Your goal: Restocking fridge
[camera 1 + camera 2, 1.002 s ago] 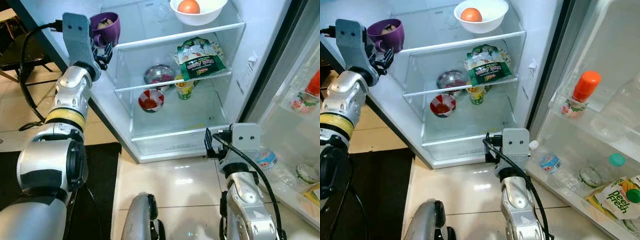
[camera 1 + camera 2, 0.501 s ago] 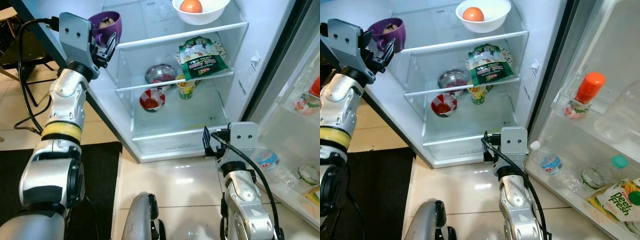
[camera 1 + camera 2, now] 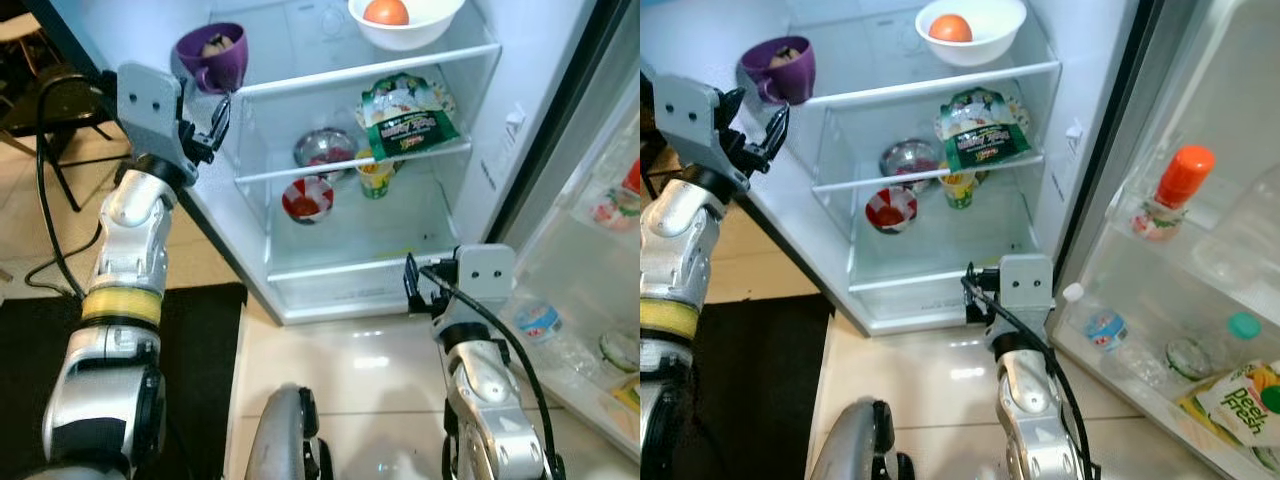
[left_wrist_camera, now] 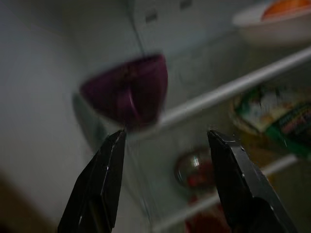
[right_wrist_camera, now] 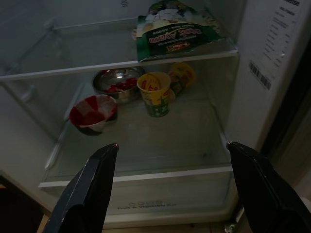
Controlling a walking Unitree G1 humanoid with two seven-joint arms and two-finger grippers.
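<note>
A purple cup (image 3: 212, 55) with something pale inside stands at the left end of the fridge's top glass shelf (image 3: 400, 62). My left gripper (image 3: 215, 128) hangs open just below and in front of the cup, apart from it. In the left wrist view the blurred cup (image 4: 127, 92) lies ahead between the spread fingers (image 4: 104, 174). My right gripper (image 3: 412, 290) is open, low at the fridge's bottom front edge, and holds nothing. Its wrist view looks onto the lower shelf (image 5: 146, 131).
A white bowl with an orange (image 3: 405, 20) shares the top shelf. A green packet (image 3: 405, 115) lies on the middle shelf. Below are a steel bowl (image 3: 325, 150), a red-white bowl (image 3: 308, 198) and yellow cups (image 3: 374, 175). The open door at right holds an orange-capped bottle (image 3: 1170, 190) and a water bottle (image 3: 1105, 325). A black mat (image 3: 200, 350) lies on the left.
My left gripper has let go of the purple cup and moved back from it. The cup stays on the top shelf. The right arm has barely moved.
</note>
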